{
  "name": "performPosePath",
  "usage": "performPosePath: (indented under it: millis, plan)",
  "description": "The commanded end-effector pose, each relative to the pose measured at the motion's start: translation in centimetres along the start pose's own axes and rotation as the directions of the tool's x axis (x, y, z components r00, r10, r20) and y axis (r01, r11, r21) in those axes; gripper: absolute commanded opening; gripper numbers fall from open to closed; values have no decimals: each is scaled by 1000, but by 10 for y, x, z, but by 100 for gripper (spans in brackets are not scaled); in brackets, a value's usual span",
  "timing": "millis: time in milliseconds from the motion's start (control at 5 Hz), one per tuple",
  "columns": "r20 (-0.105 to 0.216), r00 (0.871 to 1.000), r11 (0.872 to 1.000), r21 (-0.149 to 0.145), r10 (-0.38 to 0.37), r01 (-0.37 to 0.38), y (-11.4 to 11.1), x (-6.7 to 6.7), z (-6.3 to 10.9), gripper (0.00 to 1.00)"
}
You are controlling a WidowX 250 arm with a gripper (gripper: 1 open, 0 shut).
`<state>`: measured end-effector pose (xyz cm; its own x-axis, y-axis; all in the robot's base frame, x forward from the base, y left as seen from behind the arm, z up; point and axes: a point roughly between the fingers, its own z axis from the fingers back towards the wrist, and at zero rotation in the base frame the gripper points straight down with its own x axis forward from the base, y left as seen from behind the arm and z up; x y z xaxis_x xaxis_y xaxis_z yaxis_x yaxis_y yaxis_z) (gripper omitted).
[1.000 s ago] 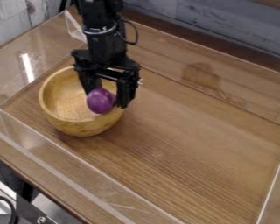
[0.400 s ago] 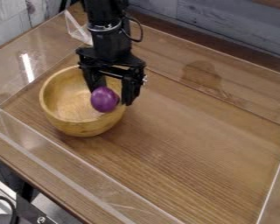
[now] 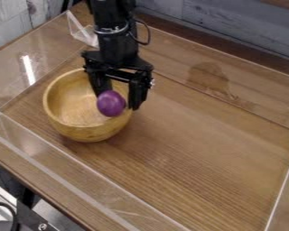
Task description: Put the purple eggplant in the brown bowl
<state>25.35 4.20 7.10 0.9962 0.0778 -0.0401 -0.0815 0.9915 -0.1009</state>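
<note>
Start at the near edge: the wooden worktop (image 3: 195, 171) under its clear cover looks the same as a second ago, and nothing lies on the lower half of the frame.

Move up to the left of centre and you reach the brown bowl (image 3: 65, 115). You can see it has slid a touch to the right with the arm over the last second, so treat it as loose on the worktop, not fixed.

At the bowl's right rim sits the purple eggplant (image 3: 111, 104), between the two black fingers of the claw (image 3: 118, 97). Over the last second the eggplant and claw have drifted slightly right and down in the frame, and that is all; the eggplant has not dropped to the bowl's floor.

The claw points straight down with its fingers spread wide. You cannot tell from this one view whether the eggplant is still pinched, resting against the inner wall, or merely lying between the fingers.

My reading: the release is made or nearly so, and the eggplant is within the bowl's rim. Lifting straight up should settle it.

Behind, the black arm (image 3: 108, 23) rises toward the top of the frame.
</note>
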Motion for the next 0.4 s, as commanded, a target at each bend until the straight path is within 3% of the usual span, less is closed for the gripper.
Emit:
performPosePath:
  millis: [0,200]
  plan:
    - [48,999,1000,1,0,0,-4,11,9,100]
    - [49,999,1000,-2,2,-2,-5,13,7,100]
